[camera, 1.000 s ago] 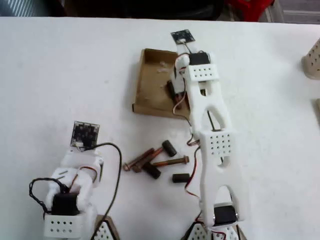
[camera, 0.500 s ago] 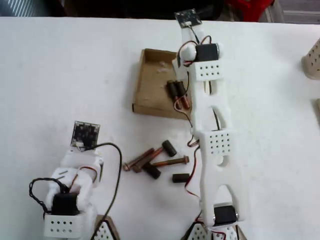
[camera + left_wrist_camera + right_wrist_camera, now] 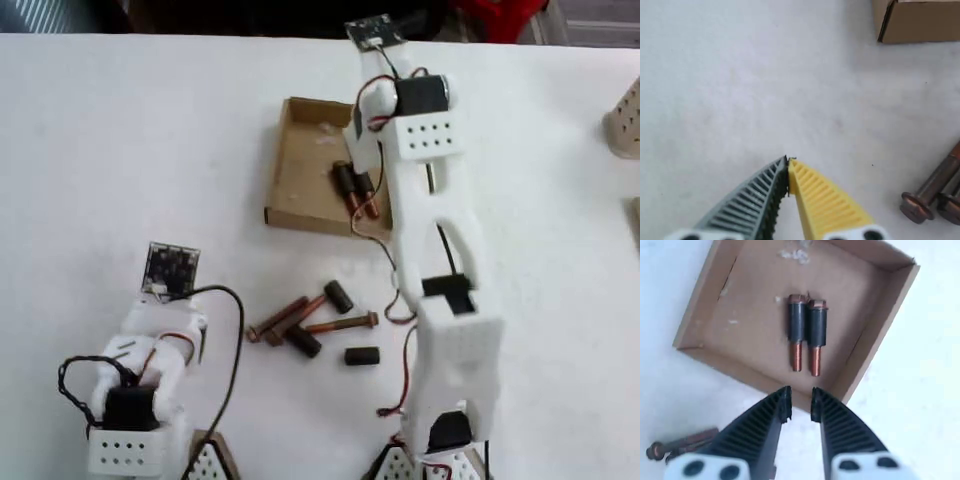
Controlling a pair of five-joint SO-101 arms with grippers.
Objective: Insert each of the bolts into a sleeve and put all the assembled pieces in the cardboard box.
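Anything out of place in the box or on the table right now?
Nothing serious. Two assembled pieces lie side by side in the box; only some white flecks near its wall look odd. Loose bolts and sleeves sit together on the table.

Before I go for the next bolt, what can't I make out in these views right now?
- High view: the right arm covers one wall of the cardboard box, beside the two assembled pieces.
- High view: the loose bolts overlap, so their count is uncertain.
- Left wrist view: the picture's edge cuts off their shanks.
- Right wrist view: a finger of the right gripper and the edge hide most of them.
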